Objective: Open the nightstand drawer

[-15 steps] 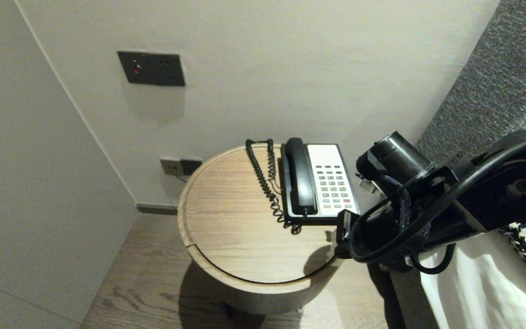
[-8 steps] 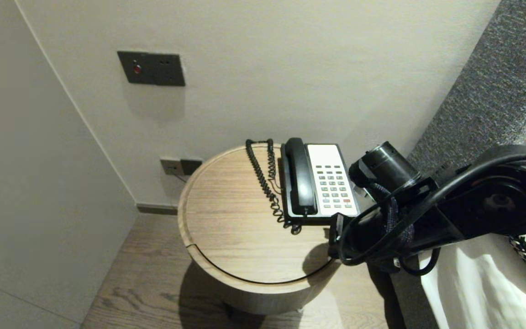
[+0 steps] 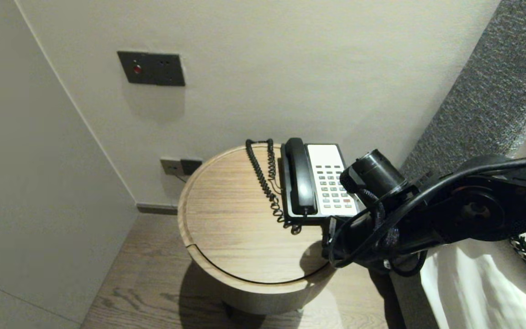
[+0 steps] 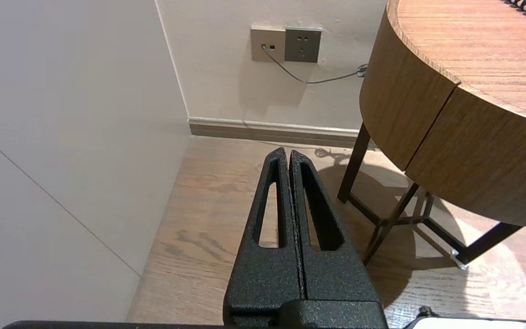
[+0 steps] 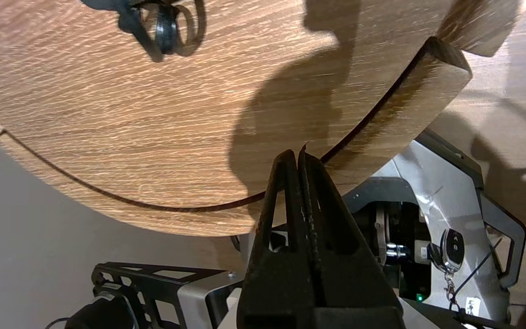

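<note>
Since the earlier frame, the right arm has dropped lower and moved left in the head view, so its wrist now overlaps the near right corner of the telephone [image 3: 329, 160]. The telephone sits unmoved at the far right of the tabletop [image 3: 226, 219]. The right end effector [image 5: 298, 157], pressed together and empty, hovers over the tabletop's near edge. The left end effector [image 4: 288, 155], also pressed together, hangs parked low beside the table.

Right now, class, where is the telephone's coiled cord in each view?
Head view: coiled cord on the tabletop, left of the telephone.
Left wrist view: a few coils on the tabletop, far from the left gripper.
Right wrist view: its looped end, beyond the right gripper.
Shared landmark: round wooden table.
</note>
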